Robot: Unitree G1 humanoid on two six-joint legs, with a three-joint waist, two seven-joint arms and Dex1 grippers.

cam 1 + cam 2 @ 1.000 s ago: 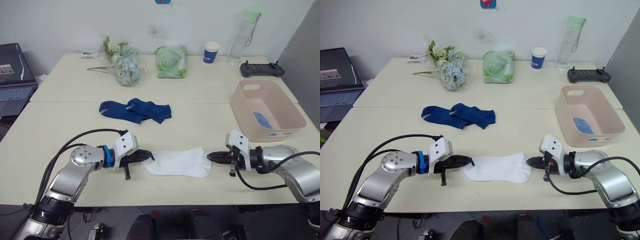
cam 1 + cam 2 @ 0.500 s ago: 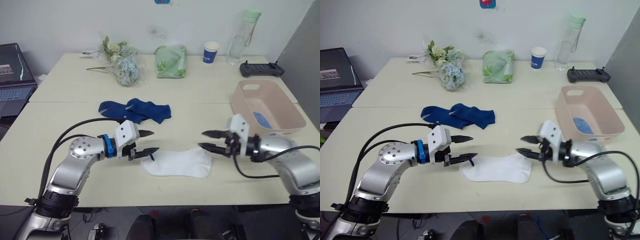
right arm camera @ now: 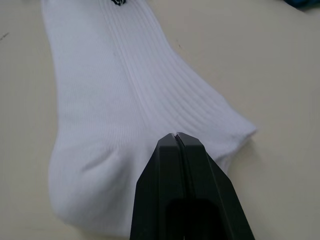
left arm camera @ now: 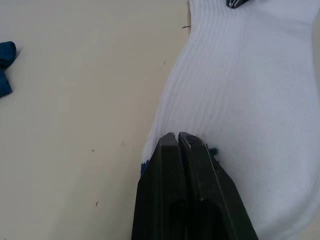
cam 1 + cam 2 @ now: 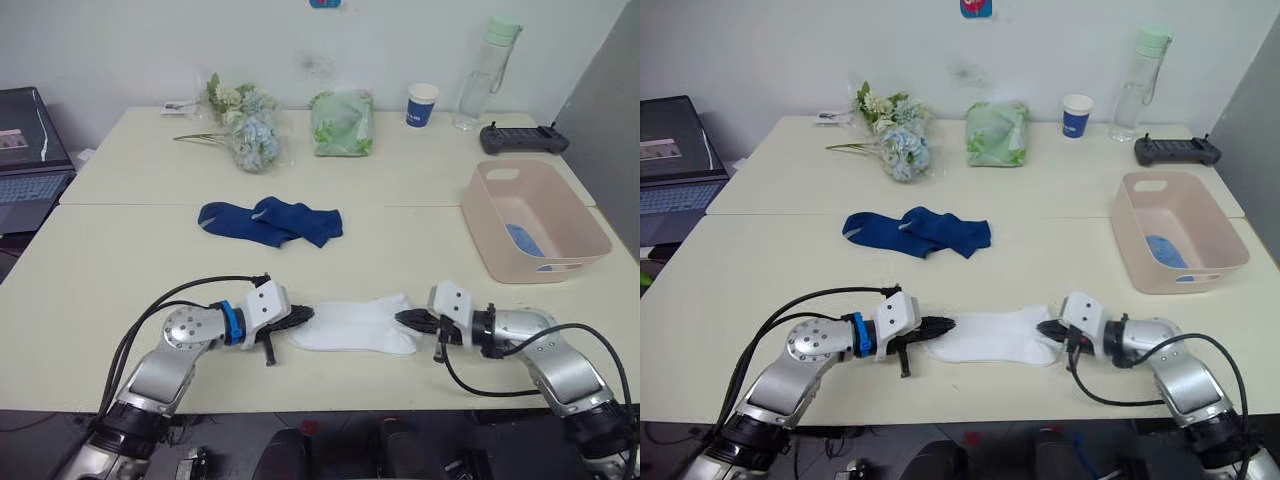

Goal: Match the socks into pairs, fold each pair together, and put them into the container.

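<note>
A white sock [image 5: 355,325] lies flat near the table's front edge, with a small dark mark at its left end. My left gripper [image 5: 300,315] is shut, its tips on the sock's left end [image 4: 240,90]. My right gripper [image 5: 402,319] is shut too, tips on the right end [image 3: 115,100]. No fabric shows bunched between either pair of fingers. Two navy blue socks [image 5: 270,220] lie overlapped at mid-table. The pink container [image 5: 510,268] stands at the right with a light blue sock [image 5: 522,240] inside.
Along the back of the table are a flower bunch [image 5: 245,125], a green plastic bag [image 5: 342,122], a blue-and-white paper cup [image 5: 422,104], a clear bottle [image 5: 480,80] and a black controller [image 5: 522,138]. A laptop [image 5: 25,150] sits at the far left.
Half a second ago both grippers were open and raised above the sock's ends. Both have come down to the table and shut at those ends. The sock looks slightly narrower.
</note>
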